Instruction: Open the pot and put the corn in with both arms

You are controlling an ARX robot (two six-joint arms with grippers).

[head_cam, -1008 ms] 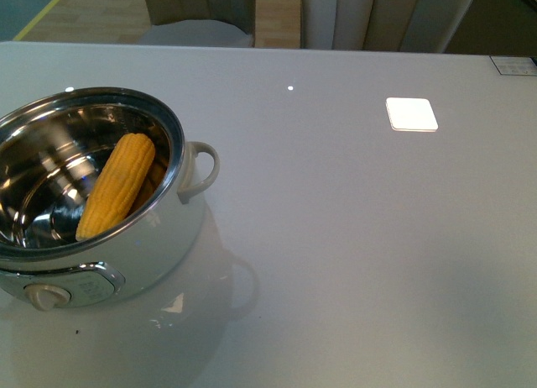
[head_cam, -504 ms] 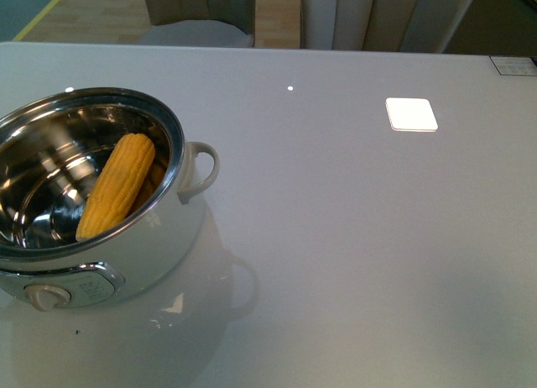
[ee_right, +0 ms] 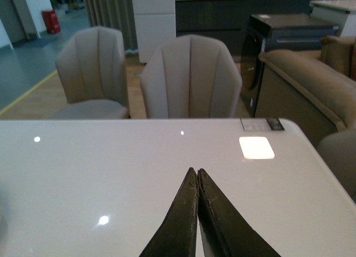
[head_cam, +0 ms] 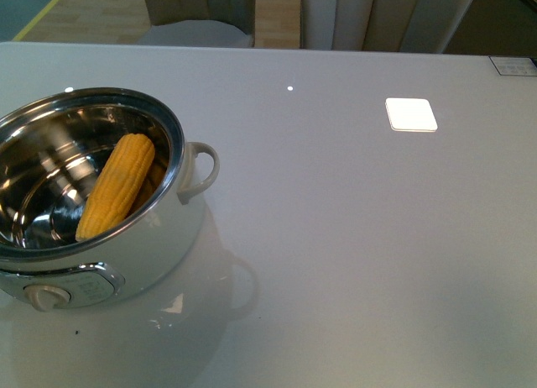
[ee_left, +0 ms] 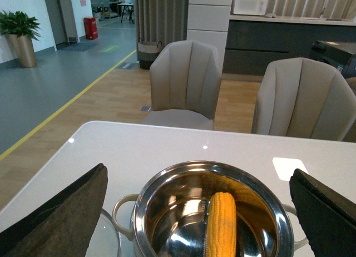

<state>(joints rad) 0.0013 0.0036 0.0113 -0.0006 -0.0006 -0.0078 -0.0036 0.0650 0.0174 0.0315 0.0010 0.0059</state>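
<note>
Robot body: only the dark finger pads of the two grippers are visible.

In the left wrist view, the left gripper (ee_left: 197, 212) shows two broad pads (ee_left: 61, 215), one at the lower left of the frame and one at the lower right, both dark brown to black with a rough, matte, slightly fibrous surface and rounded upper corners. In the right wrist view, the right gripper (ee_right: 198, 173) shows two narrow black fingers (ee_right: 181, 223) at the bottom centre of the frame, tapering to thin tips, with fine pale scratches on the surface. The front view shows no part of the robot.
</note>
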